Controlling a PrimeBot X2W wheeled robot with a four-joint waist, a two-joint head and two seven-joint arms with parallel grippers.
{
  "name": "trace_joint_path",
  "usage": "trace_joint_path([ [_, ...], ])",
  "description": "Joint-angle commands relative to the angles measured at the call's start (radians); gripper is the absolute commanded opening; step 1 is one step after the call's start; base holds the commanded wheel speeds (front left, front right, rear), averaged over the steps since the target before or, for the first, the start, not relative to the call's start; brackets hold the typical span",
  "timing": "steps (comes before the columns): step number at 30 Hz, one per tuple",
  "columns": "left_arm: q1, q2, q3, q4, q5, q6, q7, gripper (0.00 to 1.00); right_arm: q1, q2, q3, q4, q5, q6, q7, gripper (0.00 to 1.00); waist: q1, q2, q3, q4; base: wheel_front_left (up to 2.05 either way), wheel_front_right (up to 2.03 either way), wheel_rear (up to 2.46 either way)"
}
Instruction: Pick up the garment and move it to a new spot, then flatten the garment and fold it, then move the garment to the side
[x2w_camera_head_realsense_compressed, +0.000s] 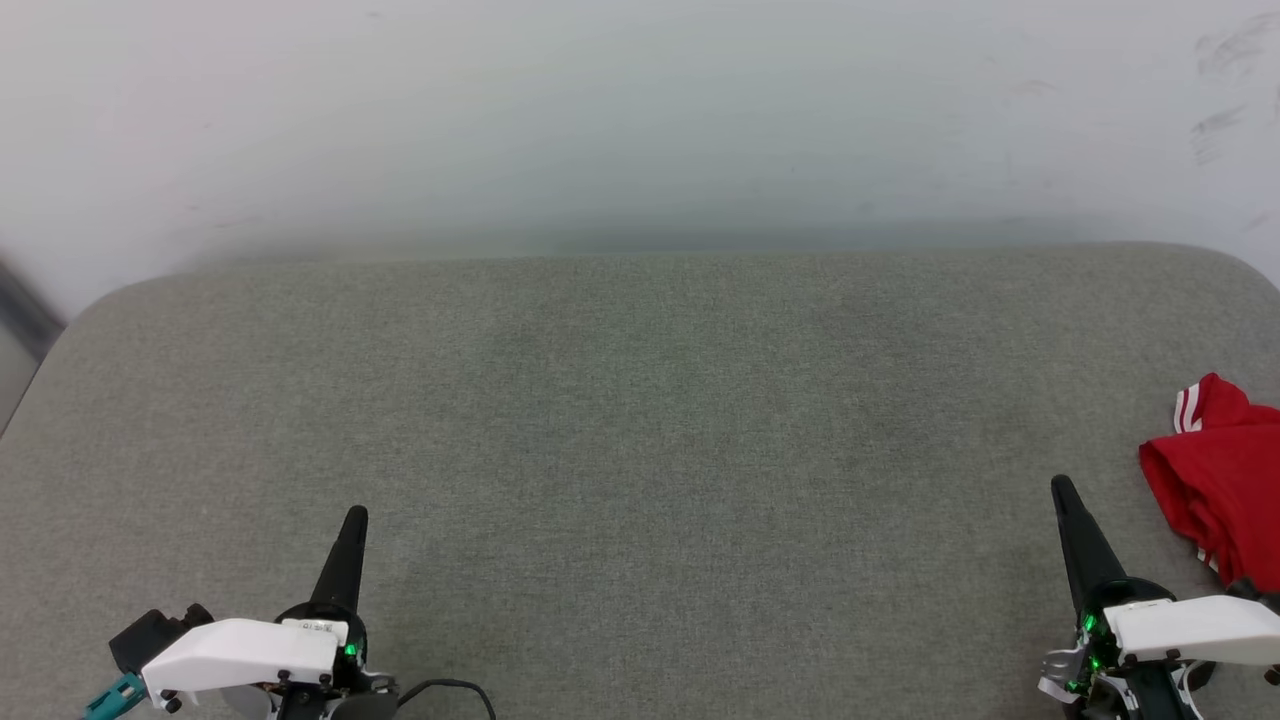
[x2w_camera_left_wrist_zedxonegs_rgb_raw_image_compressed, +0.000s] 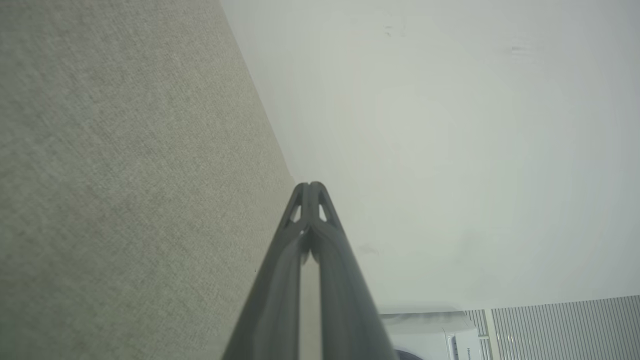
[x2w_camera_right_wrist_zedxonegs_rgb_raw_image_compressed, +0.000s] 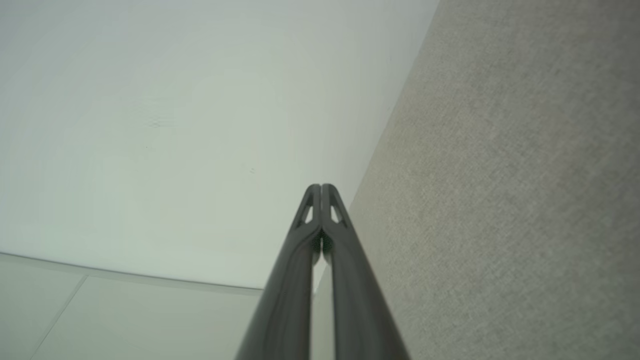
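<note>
1. Head view: the red shirt (x2w_camera_head_realsense_compressed: 1215, 470) lies bunched on the grey table (x2w_camera_head_realsense_compressed: 640, 450) at the far right, just beside the right tool (x2w_camera_head_realsense_compressed: 1062, 490). The left tool (x2w_camera_head_realsense_compressed: 354, 520) sits lower left, well apart from it.
2. Left wrist view: the left tool (x2w_camera_left_wrist_zedxonegs_rgb_raw_image_compressed: 310, 187) has its fingers pressed together, gripping nothing, above the table, towards a pale wall (x2w_camera_left_wrist_zedxonegs_rgb_raw_image_compressed: 450, 150).
3. Right wrist view: the right tool (x2w_camera_right_wrist_zedxonegs_rgb_raw_image_compressed: 321, 189) is likewise closed and empty.

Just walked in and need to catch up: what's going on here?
Nothing is being handled. The left gripper and right gripper are both shut and empty, over the grey surface. The garment lies bunched at the surface's right side, beside the right gripper, whose fingers are clear of it.
</note>
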Motion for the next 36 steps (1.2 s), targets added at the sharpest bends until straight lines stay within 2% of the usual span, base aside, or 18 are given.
trace_joint_path([
  [1,-0.023,0.000,0.002,0.000,-0.023,-0.007,0.006,0.00,-0.017,-0.005,-0.003,-0.002,0.022,0.000,0.008,0.00,-0.0001,0.0000,0.000,0.000,0.00,0.00,0.00],
  [29,-0.063,0.000,0.020,0.028,-0.256,-0.030,0.063,0.00,-0.056,0.001,-0.021,0.025,0.239,0.000,0.070,0.00,-0.0001,0.0000,0.008,-0.009,0.00,0.00,0.00],
  [36,-0.063,0.000,0.020,0.028,-0.257,-0.031,0.064,0.00,-0.057,0.003,-0.023,0.024,0.238,0.000,0.070,0.00,-0.0001,0.0000,0.008,-0.009,0.00,0.00,0.00],
])
